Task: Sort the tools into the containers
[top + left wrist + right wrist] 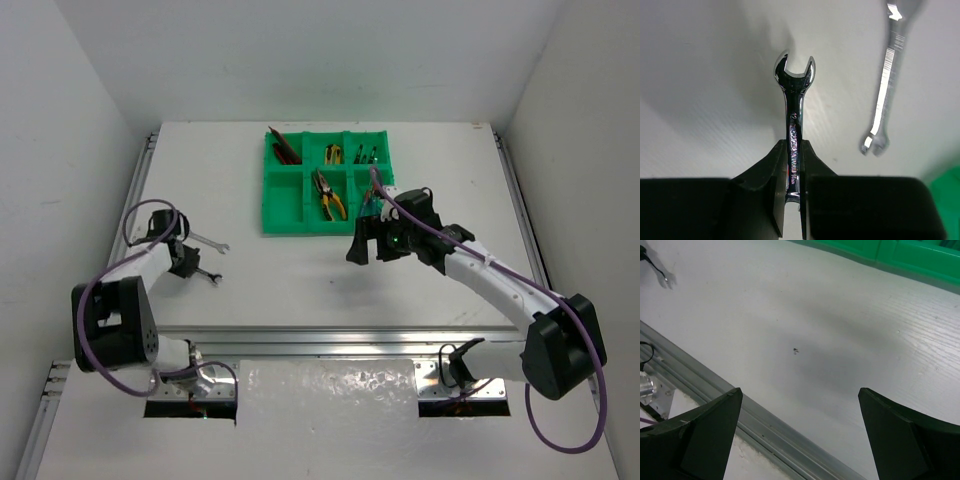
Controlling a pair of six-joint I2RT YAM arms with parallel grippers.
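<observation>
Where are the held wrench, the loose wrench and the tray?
Held wrench [794, 120]: left wrist view, mid shaft.
Loose wrench [886, 80]: left wrist view, mid shaft.
Tray [287, 200]: top view, bare near-left compartment floor.

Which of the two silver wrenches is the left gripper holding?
The centre wrench in the left wrist view, its shaft clamped between the fingers of the left gripper; the other wrench lies loose on the table to its right.

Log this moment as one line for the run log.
left gripper: shut on held wrench | second wrench: loose on table, apart from it | right gripper: open, empty, over table by tray | pliers: in tray
</observation>
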